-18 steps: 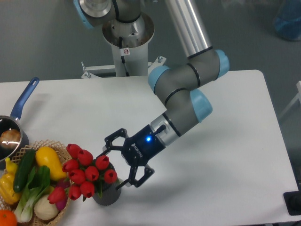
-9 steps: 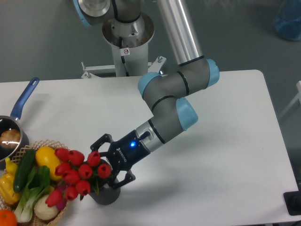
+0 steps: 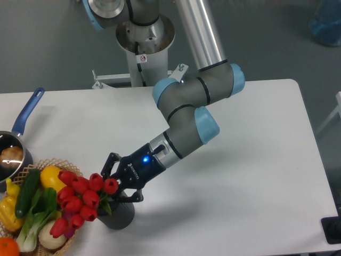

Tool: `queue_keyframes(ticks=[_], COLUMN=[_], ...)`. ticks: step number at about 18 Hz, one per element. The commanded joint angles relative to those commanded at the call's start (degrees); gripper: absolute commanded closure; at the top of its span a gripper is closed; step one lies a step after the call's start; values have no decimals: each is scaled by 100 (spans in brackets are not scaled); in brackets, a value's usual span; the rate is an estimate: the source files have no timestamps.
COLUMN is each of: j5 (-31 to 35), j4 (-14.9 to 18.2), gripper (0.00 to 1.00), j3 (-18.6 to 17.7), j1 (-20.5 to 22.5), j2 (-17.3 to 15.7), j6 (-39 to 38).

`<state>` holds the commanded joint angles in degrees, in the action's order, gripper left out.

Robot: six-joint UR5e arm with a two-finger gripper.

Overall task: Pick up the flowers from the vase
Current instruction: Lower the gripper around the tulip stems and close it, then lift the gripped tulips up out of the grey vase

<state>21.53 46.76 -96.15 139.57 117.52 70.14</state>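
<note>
flowers (image 3: pixel 82 200): lower left of frame, leaning left out of the vase (image 3: pixel 120 214) toward the basket (image 3: pixel 32 169)
gripper (image 3: pixel 114 184): fingers around the stems, can't tell if they're pinching
desk (image 3: pixel 256 160): you've got room to lift

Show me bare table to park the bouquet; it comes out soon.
Bare: the table right of the gripper, and the strip behind it toward the pan. Crowded: the front-left corner with vase, flowers and basket.
</note>
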Motion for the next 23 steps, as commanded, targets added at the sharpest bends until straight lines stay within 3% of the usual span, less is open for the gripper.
queue_keyframes(ticks=[5,12,23], j5=[-210,-764,-1485], j4=[0,0,0], gripper=[94,94,94], j3=[78,140,738], j1=[53,272,808], j2=[-352,-668,-774], j6=[-694,-1037,-1581])
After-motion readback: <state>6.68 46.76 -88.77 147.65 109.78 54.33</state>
